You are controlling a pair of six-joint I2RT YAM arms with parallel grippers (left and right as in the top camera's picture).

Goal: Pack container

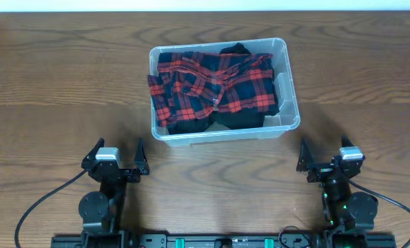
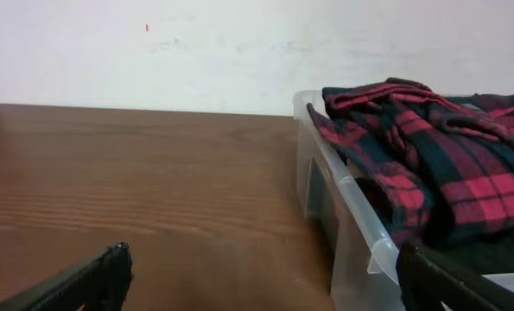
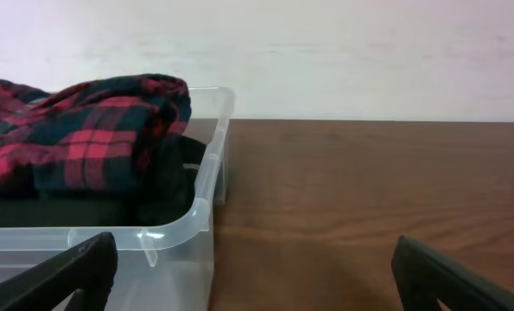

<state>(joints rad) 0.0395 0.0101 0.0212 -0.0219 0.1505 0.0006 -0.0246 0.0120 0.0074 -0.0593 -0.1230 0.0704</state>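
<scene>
overhead and wrist views of the packing scene. we see the container standing on the wooden table, in the middle of the far half, its long side facing the arms and slightly skewed. inside it lies a crumpled red-and-black plaid cloth, which covers most of the bin, rises above the rim and reaches over the left wall. beneath and beside the plaid we note dark fabric, perhaps a separate black garment, though the view does not let us tell. the left gripper sits near the front edge of the table, to the container's front left and well apart from it, jaws spread wide and holding nothing. in the left wrist view its fingers frame bare wood and the bin's near corner. the right gripper sits likewise at the front right, jaws apart and empty, and we see a corner of the container between its tips in the right wrist view. black cables loop from the arm bases. a white wall bounds the table's far side.
</scene>
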